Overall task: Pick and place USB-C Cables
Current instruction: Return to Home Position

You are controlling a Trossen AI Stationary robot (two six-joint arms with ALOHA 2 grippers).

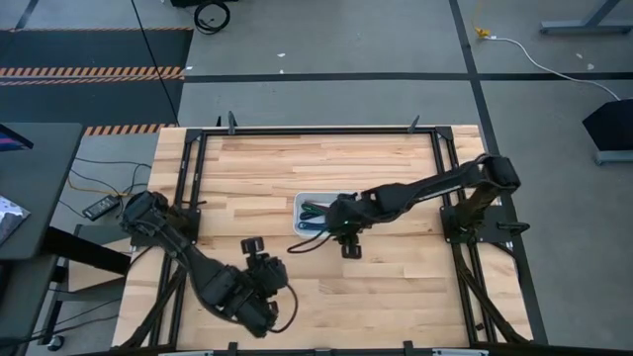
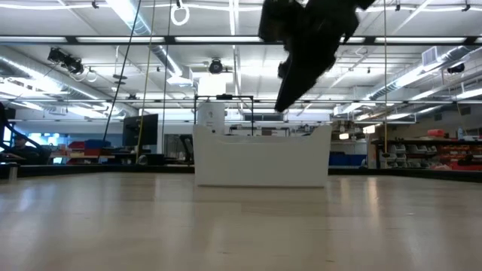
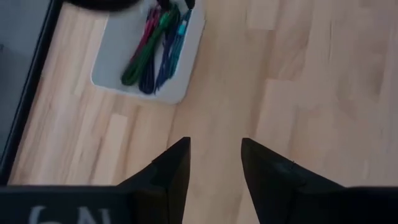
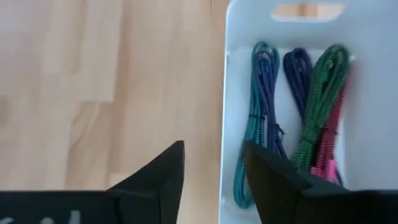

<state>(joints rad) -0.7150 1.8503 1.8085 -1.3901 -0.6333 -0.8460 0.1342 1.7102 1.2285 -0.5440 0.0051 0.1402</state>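
Observation:
The USB-C cables [image 4: 292,118] lie side by side in the white tray [image 4: 249,25]: teal [image 4: 250,134], blue-violet [image 4: 268,99], purple [image 4: 298,71], green [image 4: 320,102] and magenta [image 4: 333,146]. The left wrist view shows the cable bundles [image 3: 155,50] in the tray [image 3: 112,68] too. My right gripper [image 4: 213,144] is open and hovers above the tray's near edge, over bare wood beside its wall; the low view shows it [image 2: 301,53] high over the tray [image 2: 261,158]. My left gripper [image 3: 214,140] is open over the table nearer the front, pointing toward the tray.
The tray [image 1: 321,211] sits near the middle of the wooden table [image 1: 396,277]. A black frame [image 1: 316,130] runs round the table's edges. My left arm [image 1: 237,287] is at the near left and my right arm [image 1: 435,183] reaches in from the right.

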